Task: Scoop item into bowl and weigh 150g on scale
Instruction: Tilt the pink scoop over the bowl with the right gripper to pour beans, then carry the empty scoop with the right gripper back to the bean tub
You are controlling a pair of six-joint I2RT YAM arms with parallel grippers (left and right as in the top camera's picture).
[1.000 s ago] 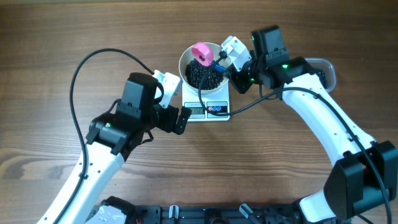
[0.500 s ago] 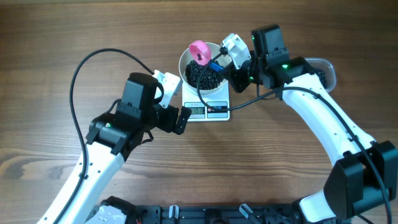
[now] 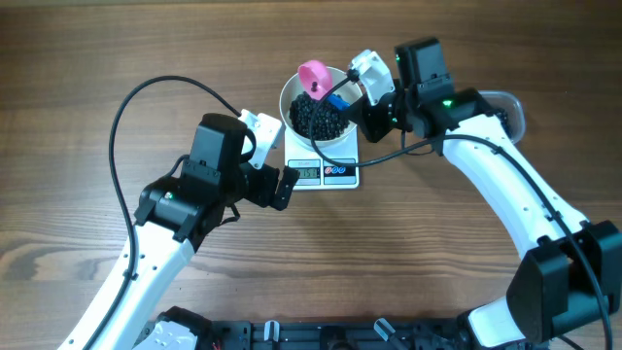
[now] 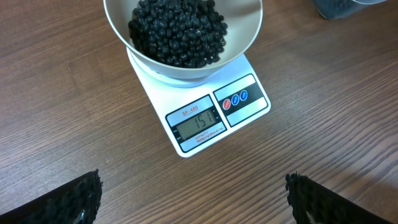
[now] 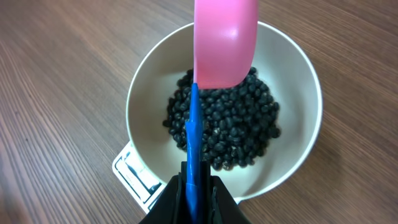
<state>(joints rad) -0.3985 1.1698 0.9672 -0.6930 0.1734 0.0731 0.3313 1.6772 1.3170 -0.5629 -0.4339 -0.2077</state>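
Your scoop (image 3: 313, 77) is at the bowl's (image 3: 286, 97) 11 o'clock rim, with the right gripper (image 5: 193, 186) clamped on its handle. The beans (image 3: 316, 119) sit in the bowl on the scale (image 4: 163, 99) — the display (image 4: 198, 119) reads 151, so weighing looks done. The left gripper (image 4: 196, 199) hangs wide apart at 8 o'clock.

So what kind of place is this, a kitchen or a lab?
Probably a robot test bench: left arm and right arm at a wooden table, with a scale, bowl and black beans.

The left fingers (image 4: 68, 202) hang spread wide, while the right fingers (image 5: 166, 202) are pinched tight, arm reaching inward.
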